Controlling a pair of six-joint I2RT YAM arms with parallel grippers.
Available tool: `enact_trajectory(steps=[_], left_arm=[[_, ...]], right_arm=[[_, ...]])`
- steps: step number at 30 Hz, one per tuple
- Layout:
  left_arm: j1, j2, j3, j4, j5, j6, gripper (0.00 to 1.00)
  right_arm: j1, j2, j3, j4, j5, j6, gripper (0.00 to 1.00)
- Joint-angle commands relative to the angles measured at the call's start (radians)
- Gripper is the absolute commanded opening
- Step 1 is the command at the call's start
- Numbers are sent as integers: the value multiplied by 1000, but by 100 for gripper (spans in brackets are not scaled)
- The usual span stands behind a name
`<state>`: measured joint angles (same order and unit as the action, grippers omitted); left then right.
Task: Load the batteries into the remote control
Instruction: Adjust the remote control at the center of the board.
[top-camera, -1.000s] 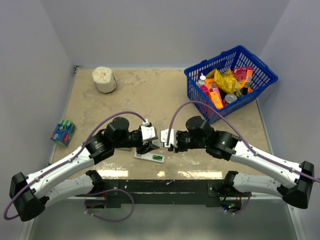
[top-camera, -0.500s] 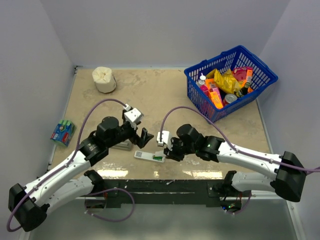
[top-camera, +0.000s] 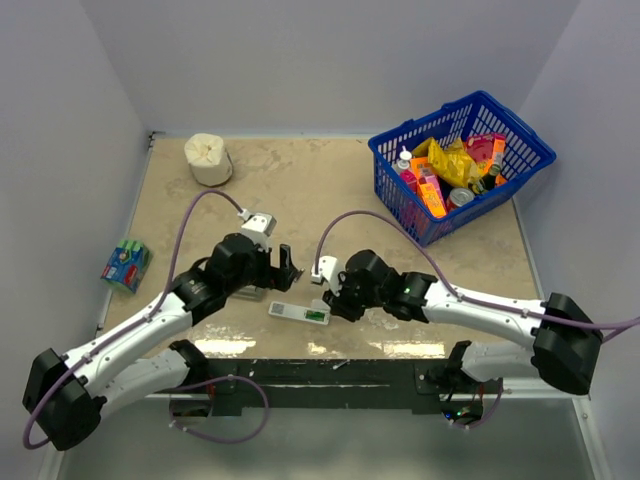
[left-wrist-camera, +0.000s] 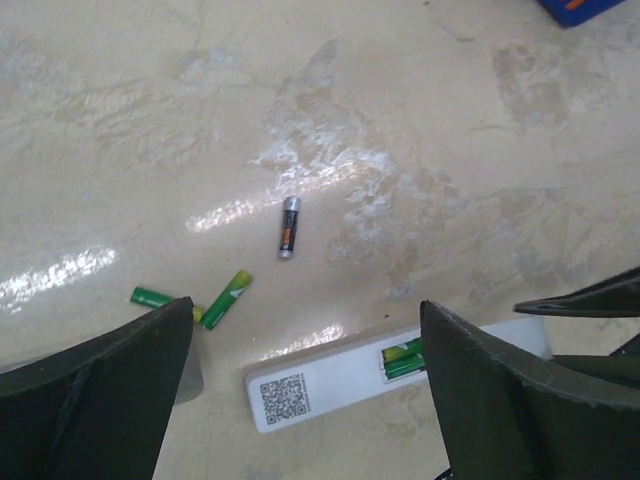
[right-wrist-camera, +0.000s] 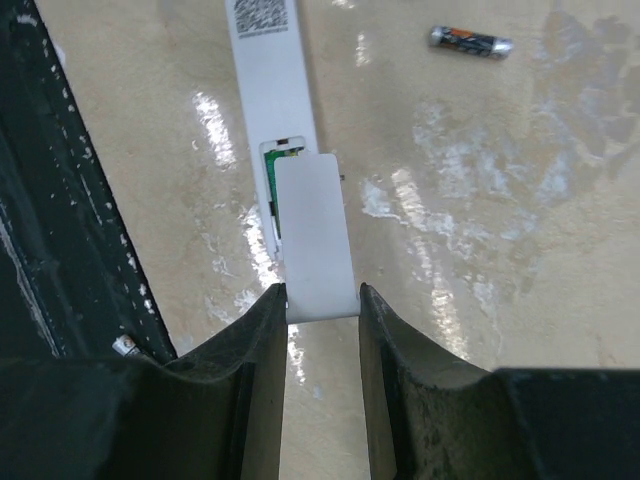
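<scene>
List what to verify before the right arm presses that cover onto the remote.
1. Grip: back cover pinched in the right gripper: ok.
2. Alignment: cover runs lengthwise over the remote control: ok, roughly.
3. Loaded green batteries show in the remote: ok; fully seated, cannot tell.
4. Remote held down: not ok; the left gripper hangs open, off it.
5. Loose dark battery and loose green batteries lie apart from the remote: ok.
</scene>
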<state>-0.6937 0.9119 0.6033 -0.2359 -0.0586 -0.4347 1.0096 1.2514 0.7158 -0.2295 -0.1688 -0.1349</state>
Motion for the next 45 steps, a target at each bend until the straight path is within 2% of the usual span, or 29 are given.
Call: enact_trajectory(steps=[1, 3, 6, 7, 9, 11, 18, 24, 28, 36, 40, 45], left_arm=[[5, 96, 131, -178, -130, -119, 100], [3, 146, 150, -249, -139, -177, 100], [-13, 160, 142, -301, -147, -350, 97], [-47, 160, 130, -328, -176, -462, 96], [-99, 169, 122, -362, -220, -571, 95], [-174, 205, 119, -414, -273, -731, 95], [-288, 384, 151, -566, -290, -1145, 78], [-308, 427, 167, -553, -328, -1298, 74], [-311, 439, 207, -551, -383, -1342, 73], [-306, 521, 165, -476, -362, -1401, 66], [-293, 556, 170, -453, -356, -1380, 62], [-233, 579, 182, -451, -356, -1320, 50]], right_arm=[[4, -92, 36, 30, 188, 60, 4], [3, -119, 53, 9, 248, 75, 4], [4, -150, 62, -2, 330, 93, 4], [1, -159, 60, -1, 344, 96, 4], [3, -185, 56, 10, 371, 107, 4], [3, -213, 44, 30, 377, 113, 4], [3, -285, -13, 104, 333, 112, 4], [3, -345, -52, 102, 293, 98, 4], [4, -388, -56, 70, 281, 86, 4], [3, -423, -49, 47, 278, 70, 3], [4, -418, -36, 35, 275, 69, 3], [3, -422, -33, 35, 279, 67, 3]])
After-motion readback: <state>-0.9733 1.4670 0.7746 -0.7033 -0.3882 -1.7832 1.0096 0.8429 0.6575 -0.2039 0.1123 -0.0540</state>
